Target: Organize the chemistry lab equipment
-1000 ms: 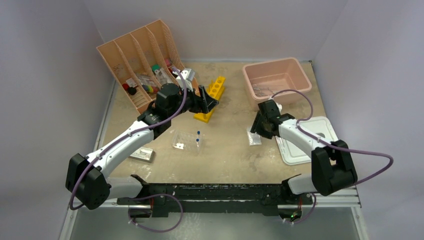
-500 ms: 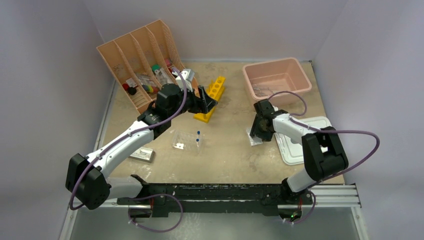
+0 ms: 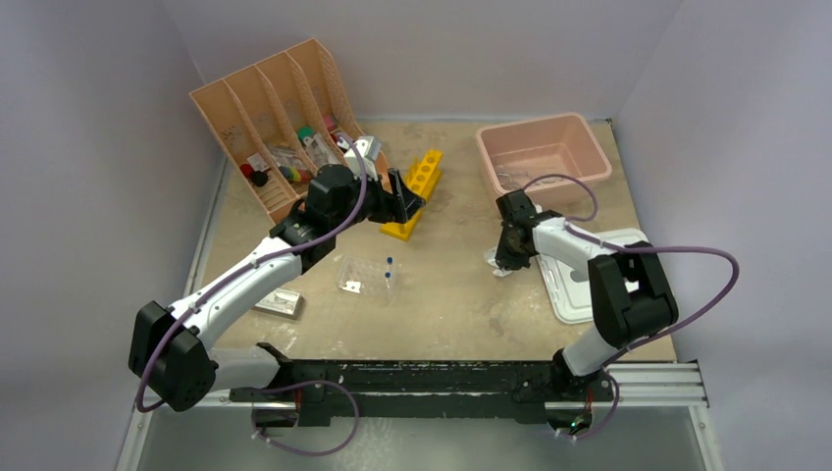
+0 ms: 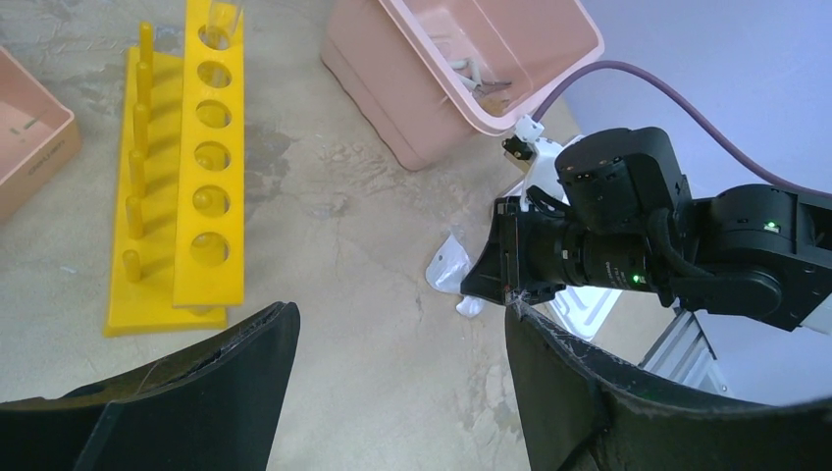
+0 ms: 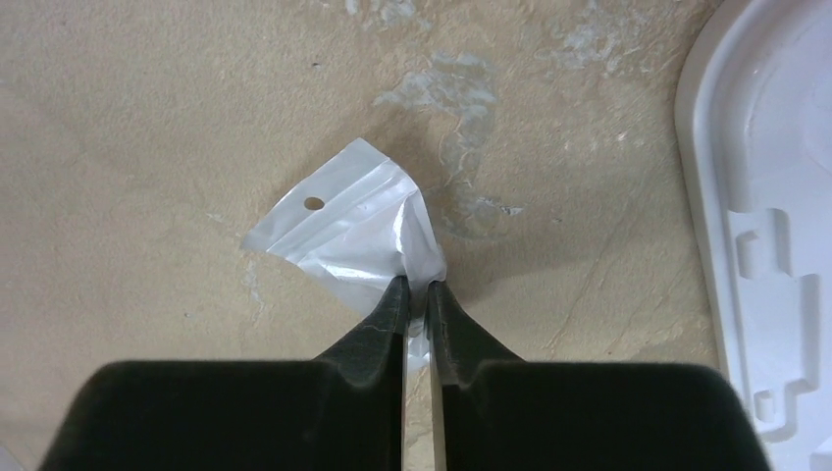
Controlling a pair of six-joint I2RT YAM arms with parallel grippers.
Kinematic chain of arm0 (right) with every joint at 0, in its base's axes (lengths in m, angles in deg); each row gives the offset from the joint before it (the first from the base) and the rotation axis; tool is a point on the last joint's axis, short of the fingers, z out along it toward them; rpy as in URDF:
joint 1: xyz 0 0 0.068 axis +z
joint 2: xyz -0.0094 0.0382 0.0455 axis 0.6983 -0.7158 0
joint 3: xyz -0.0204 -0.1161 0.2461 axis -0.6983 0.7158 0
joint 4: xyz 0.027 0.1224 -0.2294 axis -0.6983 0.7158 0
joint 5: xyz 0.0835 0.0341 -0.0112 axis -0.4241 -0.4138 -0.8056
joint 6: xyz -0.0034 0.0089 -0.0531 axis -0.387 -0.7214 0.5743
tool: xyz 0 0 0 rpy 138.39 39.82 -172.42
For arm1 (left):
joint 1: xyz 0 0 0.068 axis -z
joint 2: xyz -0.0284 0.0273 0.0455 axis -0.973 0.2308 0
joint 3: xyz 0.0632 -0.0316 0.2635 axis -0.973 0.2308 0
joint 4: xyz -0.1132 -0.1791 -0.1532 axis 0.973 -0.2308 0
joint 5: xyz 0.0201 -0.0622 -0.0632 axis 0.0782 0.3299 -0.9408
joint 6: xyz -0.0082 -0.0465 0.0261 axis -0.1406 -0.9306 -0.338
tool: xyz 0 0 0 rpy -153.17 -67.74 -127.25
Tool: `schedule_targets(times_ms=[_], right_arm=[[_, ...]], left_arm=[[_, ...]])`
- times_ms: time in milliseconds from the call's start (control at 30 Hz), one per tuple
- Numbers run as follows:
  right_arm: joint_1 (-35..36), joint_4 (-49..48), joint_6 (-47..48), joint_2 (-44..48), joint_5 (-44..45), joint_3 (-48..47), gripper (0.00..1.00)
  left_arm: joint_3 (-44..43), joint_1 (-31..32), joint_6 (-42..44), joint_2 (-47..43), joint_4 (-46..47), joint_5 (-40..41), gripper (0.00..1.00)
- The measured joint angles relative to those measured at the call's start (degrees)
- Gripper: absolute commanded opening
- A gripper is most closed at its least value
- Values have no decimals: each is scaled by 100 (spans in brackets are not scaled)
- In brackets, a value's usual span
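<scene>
A white packet (image 5: pixel 343 231) with a punched hole lies crumpled on the tan table, and my right gripper (image 5: pixel 418 287) is shut on its corner. From above, that packet (image 3: pixel 494 262) sits just left of the white lid, with the right gripper (image 3: pixel 505 255) over it. My left gripper (image 3: pixel 404 199) hangs open and empty beside the yellow rack; in its own view the left gripper (image 4: pixel 397 314) frames bare table, with the packet (image 4: pixel 446 267) ahead. A clear bag of blue-tipped pipettes (image 3: pixel 368 275) and a small pale box (image 3: pixel 278 302) lie on the table.
The peach slotted organizer (image 3: pixel 231 113) stands at the back left holding small items. A yellow test-tube rack (image 3: pixel 417 186) lies mid-table. The pink tub (image 3: pixel 586 147) sits at the back right with metal pieces inside, and its white lid (image 3: pixel 628 250) lies in front.
My right gripper has closed on the packet's corner, bunching it up, and the right arm's elbow has swung inward. The left arm has not moved.
</scene>
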Motion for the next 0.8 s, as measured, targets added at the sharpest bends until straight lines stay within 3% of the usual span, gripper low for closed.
schedule_targets(times_ms=[333, 800], right_arm=[[0, -57, 262, 1014, -232, -109, 2], [-92, 560, 1130, 1117, -131, -1930, 5]], left_arm=[[0, 0, 2, -2, -13, 83, 76], [0, 0, 2, -2, -11, 101, 76]])
